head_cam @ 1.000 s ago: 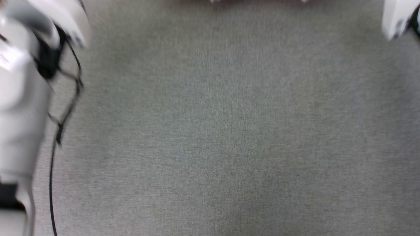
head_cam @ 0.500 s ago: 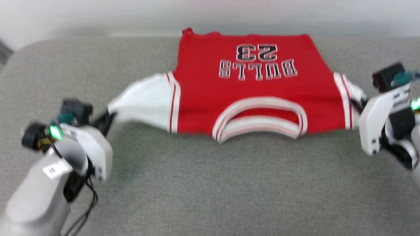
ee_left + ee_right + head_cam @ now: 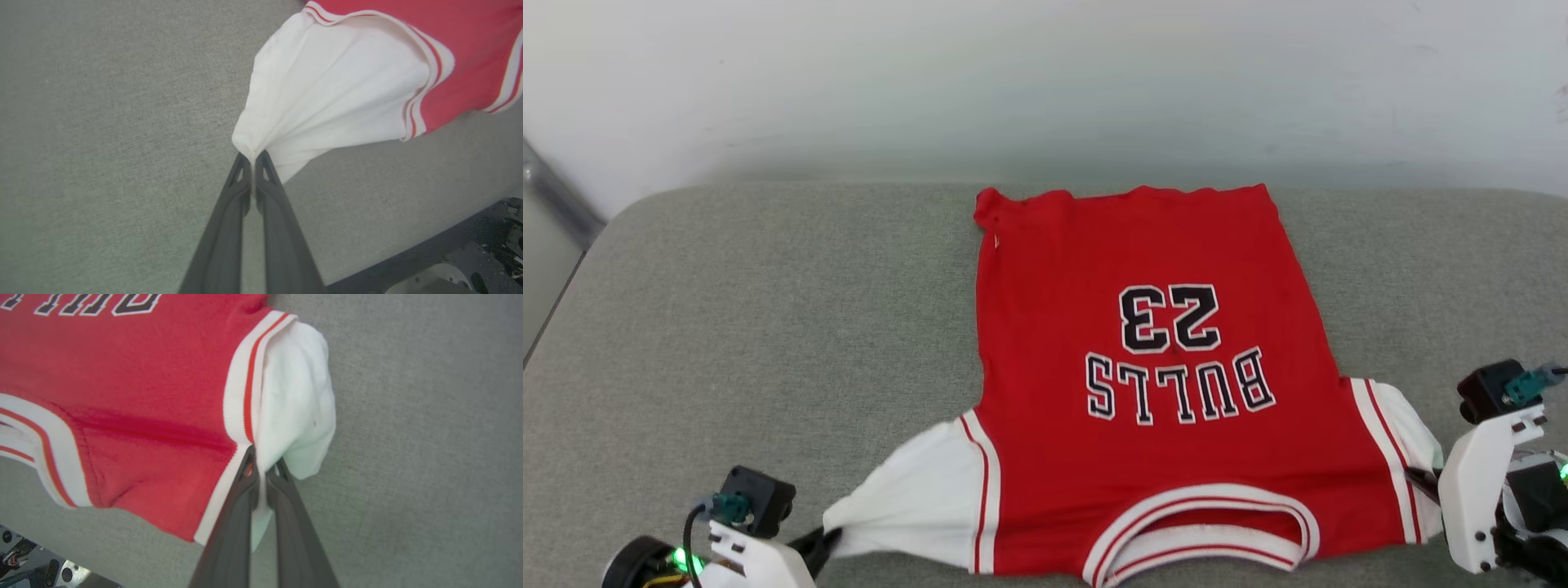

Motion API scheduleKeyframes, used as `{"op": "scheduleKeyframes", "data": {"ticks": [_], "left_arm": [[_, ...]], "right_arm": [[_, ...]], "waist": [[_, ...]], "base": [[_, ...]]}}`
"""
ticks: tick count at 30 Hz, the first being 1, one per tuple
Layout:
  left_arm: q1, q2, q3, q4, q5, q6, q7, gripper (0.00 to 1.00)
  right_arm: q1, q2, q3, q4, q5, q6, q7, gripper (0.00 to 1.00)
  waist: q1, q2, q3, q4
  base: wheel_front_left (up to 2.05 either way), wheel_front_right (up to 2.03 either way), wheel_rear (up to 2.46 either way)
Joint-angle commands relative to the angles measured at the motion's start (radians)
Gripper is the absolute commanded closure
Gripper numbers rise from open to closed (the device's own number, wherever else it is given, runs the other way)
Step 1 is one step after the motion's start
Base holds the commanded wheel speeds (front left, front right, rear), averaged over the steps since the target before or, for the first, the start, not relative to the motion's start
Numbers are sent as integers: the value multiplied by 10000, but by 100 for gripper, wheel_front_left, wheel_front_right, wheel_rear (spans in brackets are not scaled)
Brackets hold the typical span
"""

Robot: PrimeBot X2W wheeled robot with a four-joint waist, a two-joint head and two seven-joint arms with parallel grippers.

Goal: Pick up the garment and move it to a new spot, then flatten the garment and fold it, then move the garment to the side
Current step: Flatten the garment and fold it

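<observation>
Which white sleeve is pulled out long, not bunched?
The sleeve in the left gripper, fanned to a point; the other sleeve, in the right gripper, is bunched.

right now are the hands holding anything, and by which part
Both hold the red jersey T-shirt with white sleeves: left hand pinches one sleeve's end, right hand the other sleeve.

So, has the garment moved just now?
Cannot tell: the head camera tilted. The garment has its hem at the far edge of the surface both times.
</observation>
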Motion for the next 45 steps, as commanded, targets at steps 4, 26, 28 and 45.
{"op": "scheduleKeyframes", "data": {"ticks": [4, 26, 28, 45], "left_arm": [[849, 280, 16, -621, -298, 322, 287, 100], [1339, 250, -207, -1964, -454, 582, 464, 100], [1294, 213, -237, -2182, -421, 599, 459, 100], [20, 21, -824, -4434, 516, 330, 945, 100]], "right_arm": [[978, -208, -612, -499, 135, -21, 749, 100], [2514, 229, -2288, -2642, -363, -16, 2361, 0], [2320, 385, -2539, -2888, -72, -13, 2570, 0], [-2877, 65, -3746, -3311, -1081, -13, 5410, 0]], "waist": [[3, 0, -105, -6], [3, 0, 360, 123], [3, 0, 535, 189], [3, 0, 3484, 2272]], "base": [[0, 0, 0], [0, 0, 0], [0, 0, 0], [0, 0, 0]]}}
